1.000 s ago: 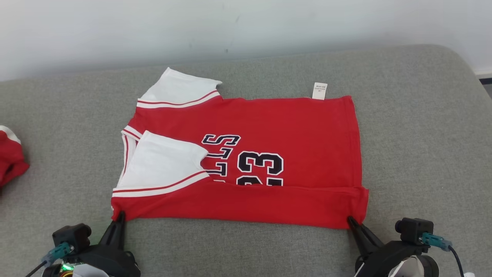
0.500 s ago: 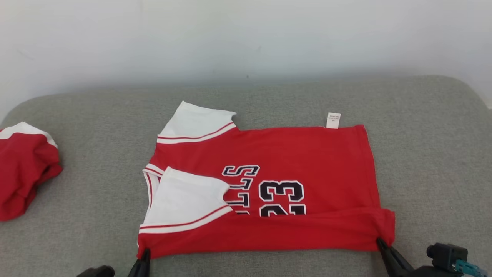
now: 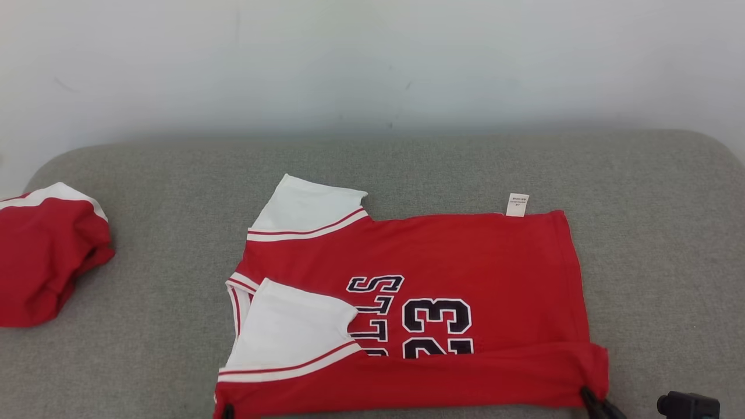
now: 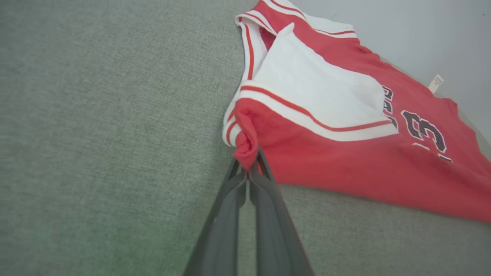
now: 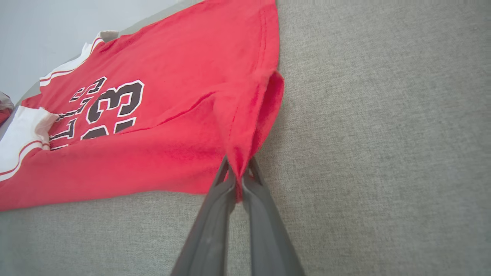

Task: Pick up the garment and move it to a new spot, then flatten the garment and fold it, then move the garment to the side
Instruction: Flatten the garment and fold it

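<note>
Two wrist views show pinched garment [image 4: 345, 165] corners; head view, a red bundle [image 3: 46, 262].

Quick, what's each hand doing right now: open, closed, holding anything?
Left hand: closed, pinching the near sleeve-end corner of the red jersey.
Right hand: closed, pinching the jersey's near hem-end corner.

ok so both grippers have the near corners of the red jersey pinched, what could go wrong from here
1. Each grip is thin: the left gripper and right gripper pinch only small bunched corners of the red short-sleeved cloth jersey, so a corner could slip out mid-fold.
2. The folded-in white sleeve lies loose on top and may flop open if the edge is lifted.
3. Uneven pulls could skew the narrow near fold.
</note>
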Controlling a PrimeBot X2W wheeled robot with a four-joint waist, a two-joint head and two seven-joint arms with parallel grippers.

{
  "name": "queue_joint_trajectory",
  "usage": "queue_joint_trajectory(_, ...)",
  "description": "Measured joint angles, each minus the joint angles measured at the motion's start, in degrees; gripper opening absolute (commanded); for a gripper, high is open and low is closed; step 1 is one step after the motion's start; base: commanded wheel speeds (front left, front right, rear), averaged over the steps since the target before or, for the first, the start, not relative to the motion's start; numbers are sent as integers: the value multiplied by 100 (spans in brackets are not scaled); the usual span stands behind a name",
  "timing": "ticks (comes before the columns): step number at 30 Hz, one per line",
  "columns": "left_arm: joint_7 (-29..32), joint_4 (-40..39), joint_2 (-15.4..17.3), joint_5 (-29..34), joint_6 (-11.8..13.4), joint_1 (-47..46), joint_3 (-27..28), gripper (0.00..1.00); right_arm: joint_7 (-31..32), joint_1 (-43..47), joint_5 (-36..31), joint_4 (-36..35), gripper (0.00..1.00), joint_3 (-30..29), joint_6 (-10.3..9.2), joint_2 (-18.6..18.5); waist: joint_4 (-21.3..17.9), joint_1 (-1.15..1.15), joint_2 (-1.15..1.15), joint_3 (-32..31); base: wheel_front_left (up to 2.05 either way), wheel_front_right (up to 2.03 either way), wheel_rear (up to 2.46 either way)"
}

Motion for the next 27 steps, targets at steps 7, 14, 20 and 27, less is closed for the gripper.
queue_joint_trajectory(7, 0, -576, -24, 455, 57, 24, 527, 100, -222, -30, -292, -331, 100, -278, 0, 129, -14, 0, 0, -41, 0, 0, 0)
queue_joint_trajectory(14, -1, -1341, -89, 1301, 30, 78, 1230, 100, -733, -213, -739, -747, 100, -478, 0, 275, -69, 0, 0, -87, 0, 0, 0)
queue_joint_trajectory(20, -1, -1789, -156, 1853, -7, 65, 1666, 100, -1069, -340, -1257, -1035, 100, -586, 0, 458, -123, 1, 0, -135, 0, 0, 0)
queue_joint_trajectory(27, -1, -2028, -252, 2302, 9, 68, 1895, 100, -1221, -343, -1720, -1220, 100, -712, 0, 681, -174, 1, 0, -176, 0, 0, 0)
